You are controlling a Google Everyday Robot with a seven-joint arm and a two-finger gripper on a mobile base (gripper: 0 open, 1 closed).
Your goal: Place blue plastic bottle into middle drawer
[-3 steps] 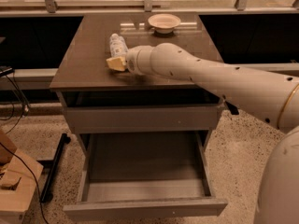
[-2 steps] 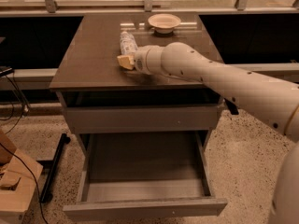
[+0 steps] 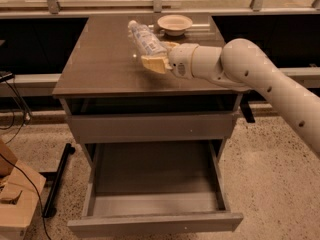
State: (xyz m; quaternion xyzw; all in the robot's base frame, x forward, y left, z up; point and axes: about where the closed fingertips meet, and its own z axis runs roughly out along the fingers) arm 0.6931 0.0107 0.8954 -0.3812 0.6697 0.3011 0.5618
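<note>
The blue plastic bottle (image 3: 144, 39) is a clear bottle with a pale label. It lies tilted above the cabinet top (image 3: 100, 64), cap end pointing back left. My gripper (image 3: 159, 57) is shut on its lower end, with a tan finger (image 3: 153, 64) on the near side. The white arm reaches in from the right. The middle drawer (image 3: 155, 223) is pulled wide open below, its inside bare (image 3: 152, 176). It sits lower and nearer than the gripper.
A shallow cream bowl (image 3: 174, 23) stands at the back of the cabinet top, just behind the gripper. The upper drawer front (image 3: 150, 127) is closed. A cardboard box (image 3: 12, 199) and a black bar (image 3: 57, 176) with cables sit on the floor at left.
The gripper, holding the bottle, has moved to the right and up off the cabinet top, closer to the bowl. The drawer has stayed open.
</note>
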